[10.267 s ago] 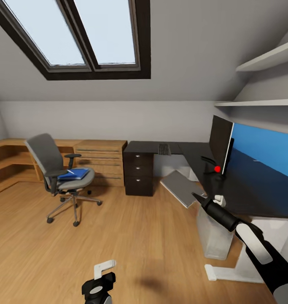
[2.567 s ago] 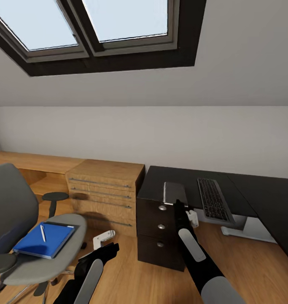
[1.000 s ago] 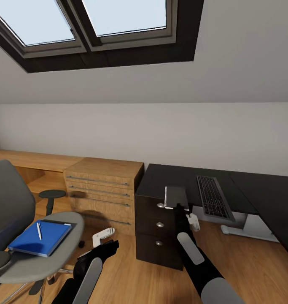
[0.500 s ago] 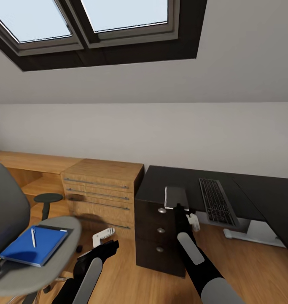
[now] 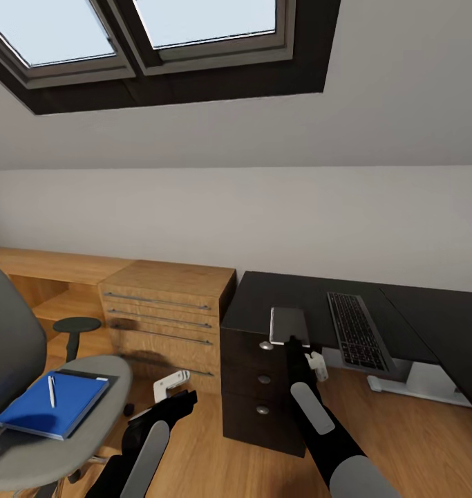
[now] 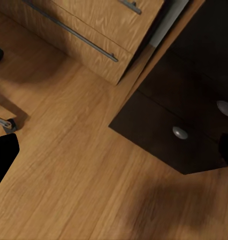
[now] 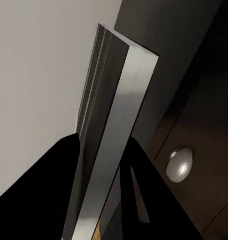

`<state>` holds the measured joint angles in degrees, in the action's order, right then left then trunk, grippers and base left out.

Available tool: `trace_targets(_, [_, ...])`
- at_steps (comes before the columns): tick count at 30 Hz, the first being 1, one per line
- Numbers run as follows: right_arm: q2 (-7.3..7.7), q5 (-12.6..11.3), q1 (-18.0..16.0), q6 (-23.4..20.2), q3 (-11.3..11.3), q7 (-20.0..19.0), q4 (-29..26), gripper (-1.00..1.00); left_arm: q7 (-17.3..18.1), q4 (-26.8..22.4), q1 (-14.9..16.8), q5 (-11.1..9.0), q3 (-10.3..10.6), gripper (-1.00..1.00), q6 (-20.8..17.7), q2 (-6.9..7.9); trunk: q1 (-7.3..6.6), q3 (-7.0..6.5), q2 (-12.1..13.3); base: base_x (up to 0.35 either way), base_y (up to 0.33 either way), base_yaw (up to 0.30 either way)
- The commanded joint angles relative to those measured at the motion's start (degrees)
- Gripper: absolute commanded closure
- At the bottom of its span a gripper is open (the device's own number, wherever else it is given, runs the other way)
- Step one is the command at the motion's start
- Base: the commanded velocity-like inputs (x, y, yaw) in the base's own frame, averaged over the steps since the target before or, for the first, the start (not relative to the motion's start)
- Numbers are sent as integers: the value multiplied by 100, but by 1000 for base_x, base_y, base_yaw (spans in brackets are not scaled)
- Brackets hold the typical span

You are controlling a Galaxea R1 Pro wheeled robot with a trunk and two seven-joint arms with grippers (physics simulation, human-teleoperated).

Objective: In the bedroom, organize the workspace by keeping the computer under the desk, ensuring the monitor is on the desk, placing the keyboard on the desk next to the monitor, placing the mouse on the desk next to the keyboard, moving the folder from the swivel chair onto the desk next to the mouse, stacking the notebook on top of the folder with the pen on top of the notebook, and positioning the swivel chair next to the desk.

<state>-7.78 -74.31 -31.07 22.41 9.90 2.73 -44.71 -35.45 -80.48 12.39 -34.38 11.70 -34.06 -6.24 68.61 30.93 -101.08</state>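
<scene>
My right gripper (image 5: 291,340) is shut on the notebook (image 5: 289,324), a small thin grey rectangle held at the near edge of the black desk (image 5: 277,294), above its drawer unit (image 5: 256,401). In the right wrist view the notebook (image 7: 114,110) stands edge-on between the dark fingers (image 7: 43,195). The keyboard (image 5: 356,332) lies on the desk just right of it. At the left, the swivel chair (image 5: 90,422) carries the blue folder (image 5: 35,408) with the pen (image 5: 51,391) on top. My left gripper (image 5: 172,391) hangs open over the floor beside the chair. Monitor, mouse and computer are out of view.
A light-wood drawer chest (image 5: 163,304) stands against the wall between chair and desk; its front (image 6: 83,30) and the black drawer unit (image 6: 164,120) stand a narrow gap apart above bare wood floor. The desk's white leg (image 5: 415,380) is at right. Skylights (image 5: 194,21) overhead.
Since ten seconds ago the view has travelled from the monitor end of the desk to its drawer end. Over the last second the picture shifted slightly; the right gripper kept hold of the notebook.
</scene>
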Motion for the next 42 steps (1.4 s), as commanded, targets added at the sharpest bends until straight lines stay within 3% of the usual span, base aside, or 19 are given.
trace_targets(1, [4, -22, -5, 35, 26, 25, 0, 100, -60, -13, 3, -60, 7, -100, -4, 0, 0, 7, -5, 0, 0, 0])
trace_targets(7, [4, -22, -5, 35, 21, 25, -3, 100, -65, -19, 6, -60, 8, -100, -4, 0, 88, 79, -165, 0, 0, 0])
trace_targets(14, [4, -22, -5, 35, 24, 25, -3, 100, -67, -20, 5, -60, 8, -100, -4, 0, 88, 79, -165, 0, 0, 0])
trace_targets(18, [4, -22, -5, 35, 23, 25, -3, 100, -68, -16, 6, -60, 8, -100, -4, 0, 176, 151, -326, 0, 0, 0])
trace_targets(42, [13, -22, -5, 49, -14, 45, -3, 100, -68, -11, 2, -68, 8, -100, -4, 0, 176, 151, -326, 0, 0, 0])
